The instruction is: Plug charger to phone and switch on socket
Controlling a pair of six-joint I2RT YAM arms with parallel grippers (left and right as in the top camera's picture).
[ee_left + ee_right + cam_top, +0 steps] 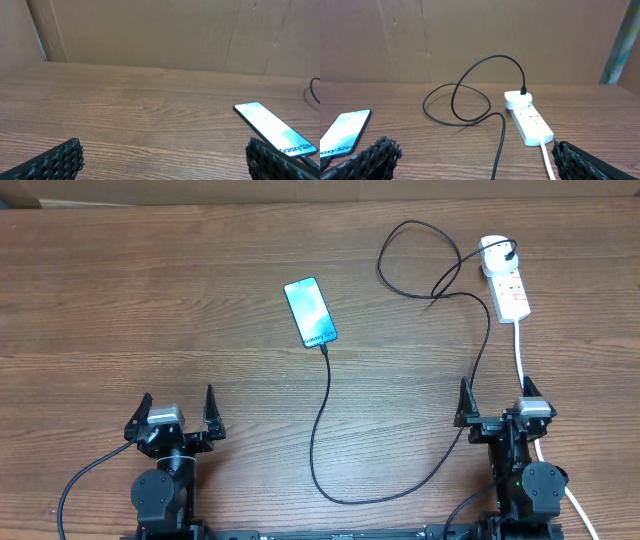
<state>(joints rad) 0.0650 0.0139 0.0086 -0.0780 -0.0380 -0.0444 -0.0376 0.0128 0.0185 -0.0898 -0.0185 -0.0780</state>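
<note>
My left jaws sit at the near edge of the wooden table, spread wide and holding nothing; their ridged black pads frame the bottom corners of the left wrist view. My right jaws sit at the same near edge on the other side, also spread wide and holding nothing.

Between my two arms, the charger, a thin black cable, sags in a low curve close to me. One side of that curve runs away from me up the middle of the table to the phone. The other side climbs past my right jaws and coils in loose loops further off.

The phone lies flat near the table's centre, slightly angled, screen up and lit light blue, with dark lettering at its near short end. The cable's tip meets that short end; I cannot tell whether it is fully seated.

Further off on my right lies the socket, a narrow white power strip. Its thick white cord trails back toward my right arm. The outlet at the strip's far end holds the charger's white plug adapter. I cannot tell the switch position.

A brown cardboard wall stands beyond the table.
</note>
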